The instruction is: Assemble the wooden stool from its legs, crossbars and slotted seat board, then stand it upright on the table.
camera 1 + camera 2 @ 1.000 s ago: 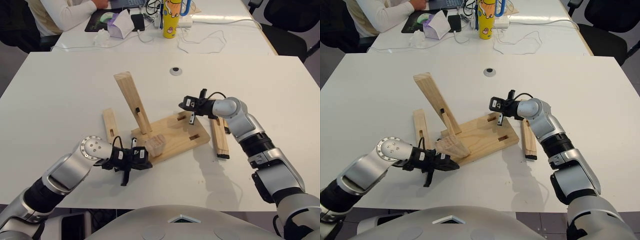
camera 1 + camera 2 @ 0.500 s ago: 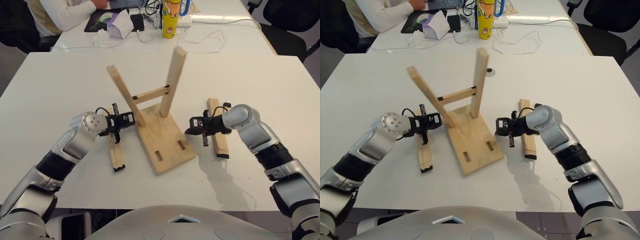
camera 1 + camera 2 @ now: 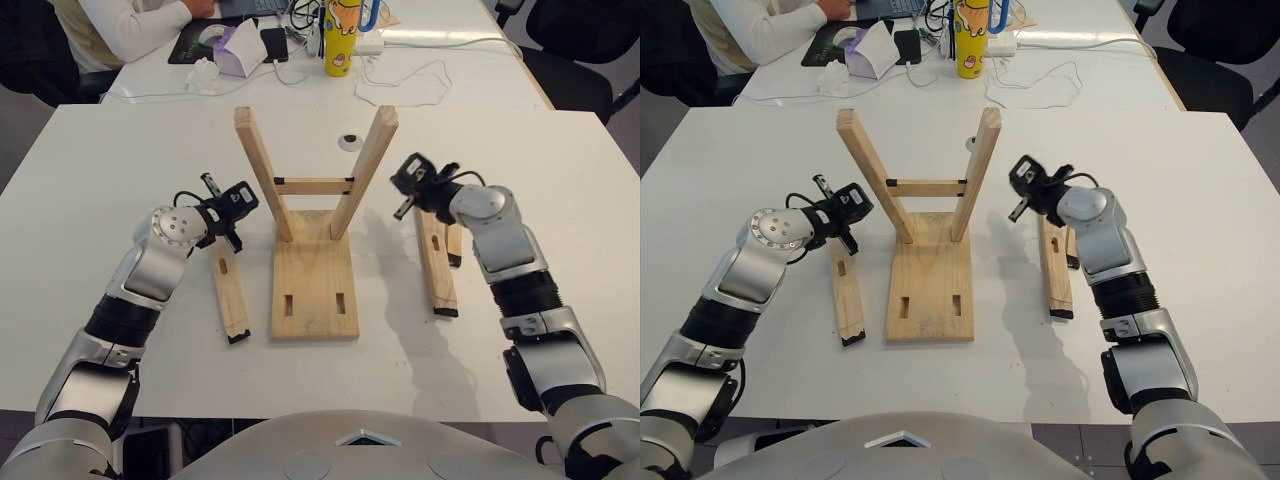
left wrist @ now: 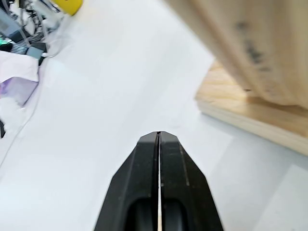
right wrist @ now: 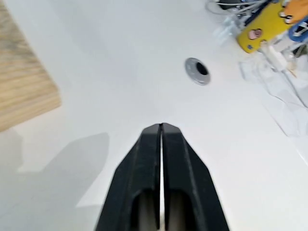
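Observation:
The slotted seat board (image 3: 313, 290) lies flat mid-table. Two legs (image 3: 258, 170) (image 3: 367, 165) stand up from its far end, joined by a crossbar (image 3: 314, 185). Two slots near its front edge are open. A loose leg (image 3: 229, 292) lies left of the board. Another loose leg (image 3: 437, 265) and a short piece (image 3: 453, 244) lie on the right. My left gripper (image 3: 236, 200) is shut with nothing in it, just left of the left leg, above the loose leg's far end. My right gripper (image 3: 408, 180) is also shut on nothing, beside the right leg. Shut fingers (image 4: 159, 159) (image 5: 161, 159) show in both wrist views.
A round grommet (image 3: 351, 141) sits in the table behind the stool. On the far table stand a yellow bottle (image 3: 341, 40), cables (image 3: 410, 80) and a tissue pack (image 3: 238, 50), with a person seated there. Bare tabletop (image 3: 120, 160) lies to the left, right and front.
The board with its two legs has turned square to me. My right gripper has moved from the board's right edge to beside the right leg. The left gripper rose slightly.

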Available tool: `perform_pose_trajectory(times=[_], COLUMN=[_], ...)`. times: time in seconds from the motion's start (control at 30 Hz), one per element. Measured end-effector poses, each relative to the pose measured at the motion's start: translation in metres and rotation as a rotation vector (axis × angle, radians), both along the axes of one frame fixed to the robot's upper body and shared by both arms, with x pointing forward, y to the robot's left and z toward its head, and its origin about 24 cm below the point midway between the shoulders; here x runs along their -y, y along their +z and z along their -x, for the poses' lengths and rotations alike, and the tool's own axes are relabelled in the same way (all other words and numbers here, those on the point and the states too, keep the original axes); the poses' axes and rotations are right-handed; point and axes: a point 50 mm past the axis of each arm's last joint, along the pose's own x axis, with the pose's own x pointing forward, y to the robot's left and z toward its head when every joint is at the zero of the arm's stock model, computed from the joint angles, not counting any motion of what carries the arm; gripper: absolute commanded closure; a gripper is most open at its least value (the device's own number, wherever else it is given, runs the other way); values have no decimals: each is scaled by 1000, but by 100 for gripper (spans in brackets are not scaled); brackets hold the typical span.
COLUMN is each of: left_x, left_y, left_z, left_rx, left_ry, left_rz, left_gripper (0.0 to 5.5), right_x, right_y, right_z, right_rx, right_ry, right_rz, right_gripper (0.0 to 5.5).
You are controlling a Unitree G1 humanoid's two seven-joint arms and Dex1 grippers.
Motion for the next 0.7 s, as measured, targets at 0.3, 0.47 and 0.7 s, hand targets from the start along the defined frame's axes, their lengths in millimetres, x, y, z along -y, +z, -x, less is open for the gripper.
perform_pose_trajectory(times=[0.3, 0.47, 0.7], left_x=[-16, -6, -1], left_y=[17, 24, -2], left_z=[23, 31, 52], left_rx=[133, 330, 430], left_ry=[290, 454, 608], left_rz=[320, 578, 740], left_gripper=[550, 550, 550], right_x=[78, 85, 71], right_y=[22, -12, -14], right_z=[33, 75, 90], right_rx=[126, -26, -106], right_ry=[-483, -620, -553], right_rz=[-349, -415, -480], right_gripper=[549, 549, 549])
